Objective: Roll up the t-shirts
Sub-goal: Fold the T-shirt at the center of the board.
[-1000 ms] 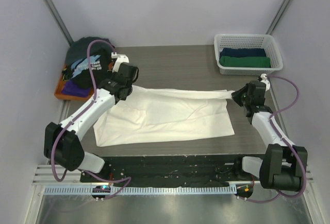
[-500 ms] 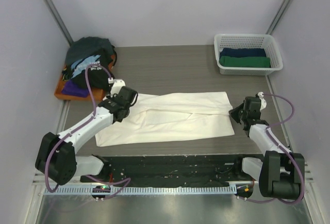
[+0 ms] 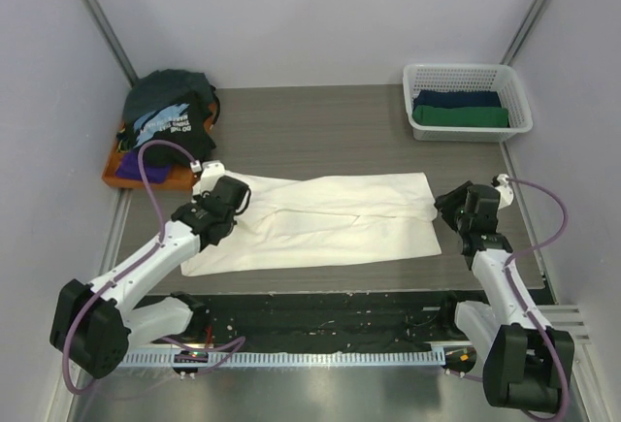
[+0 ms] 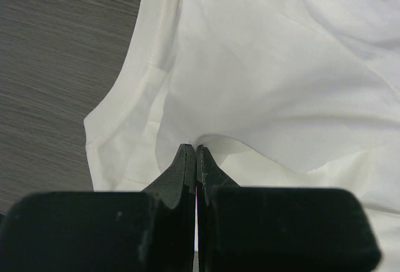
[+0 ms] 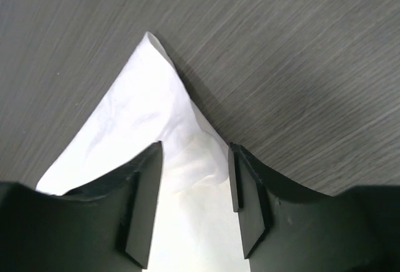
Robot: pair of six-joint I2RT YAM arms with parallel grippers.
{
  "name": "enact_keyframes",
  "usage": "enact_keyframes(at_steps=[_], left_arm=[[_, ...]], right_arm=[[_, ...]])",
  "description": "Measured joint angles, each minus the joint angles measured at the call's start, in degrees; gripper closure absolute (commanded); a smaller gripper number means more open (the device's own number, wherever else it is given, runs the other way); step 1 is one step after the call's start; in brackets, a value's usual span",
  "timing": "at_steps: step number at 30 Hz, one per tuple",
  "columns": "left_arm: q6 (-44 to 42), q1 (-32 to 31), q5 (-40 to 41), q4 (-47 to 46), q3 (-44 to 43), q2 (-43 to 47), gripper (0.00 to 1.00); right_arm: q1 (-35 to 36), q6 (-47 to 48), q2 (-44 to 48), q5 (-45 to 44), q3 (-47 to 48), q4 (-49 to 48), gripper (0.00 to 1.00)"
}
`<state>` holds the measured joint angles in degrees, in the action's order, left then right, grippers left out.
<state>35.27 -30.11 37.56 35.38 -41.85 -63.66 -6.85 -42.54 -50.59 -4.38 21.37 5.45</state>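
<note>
- The cream-white t-shirt [image 3: 330, 220] lies spread flat on the dark wood-grain table [image 3: 320, 131], in the middle, between the 2 arms, its long side running left to right
- An upper layer of it is folded toward the near side, making a diagonal crease across the middle
- The left gripper [image 4: 197, 150] is at the shirt's left end; its 2 fingers are pressed tight together, and a small pucker of the white cloth is drawn up to their tips, so it appears pinched there
- Round that pinch the hem curves away to the left over bare table
- The right gripper [image 5: 194, 147] is low at the shirt's right edge with its fingers standing apart, gripping nothing
- A pointed corner [image 5: 147, 90] of the shirt lies flat on the table and runs in between those parted fingers
- At the far left, a heap of dark t-shirts [image 3: 165, 116], the top one black with pale-blue print and a purple one beneath, sits on the orange tray [image 3: 114, 175]
- At the far right, the white basket [image 3: 466, 75] holds a navy roll [image 3: 458, 99] and a green roll [image 3: 461, 117] side by side
</note>
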Motion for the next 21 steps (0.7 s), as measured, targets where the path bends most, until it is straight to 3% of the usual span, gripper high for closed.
enact_keyframes(at_steps=[3, 9, 13, 17, 21], left_arm=[[0.3, 0.0, -0.3, 1.0, 0.0, 0.9, 1.0], [0.9, -0.2, -0.6, 4.3, -1.1, 1.6, 1.0], [1.9, -0.2, -0.8, 7.5, -4.4, 2.1, 1.0], [3.2, -0.2, -0.5, 9.8, -6.4, 2.6, 1.0], [4.9, -0.2, -1.0, 11.3, -5.9, 4.0, 1.0]], right_arm=[[0.0, 1.4, -0.7, 2.0, 2.2, 0.2, 0.51], [0.1, 3.0, -7.0, 8.5, 5.4, -1.3, 0.67], [0.4, 3.2, -12.9, 12.2, 5.6, -2.0, 0.69], [0.5, 2.6, -16.4, 12.6, 5.6, -2.1, 0.7], [0.5, 1.1, -17.5, 11.5, 5.6, -2.2, 0.78]])
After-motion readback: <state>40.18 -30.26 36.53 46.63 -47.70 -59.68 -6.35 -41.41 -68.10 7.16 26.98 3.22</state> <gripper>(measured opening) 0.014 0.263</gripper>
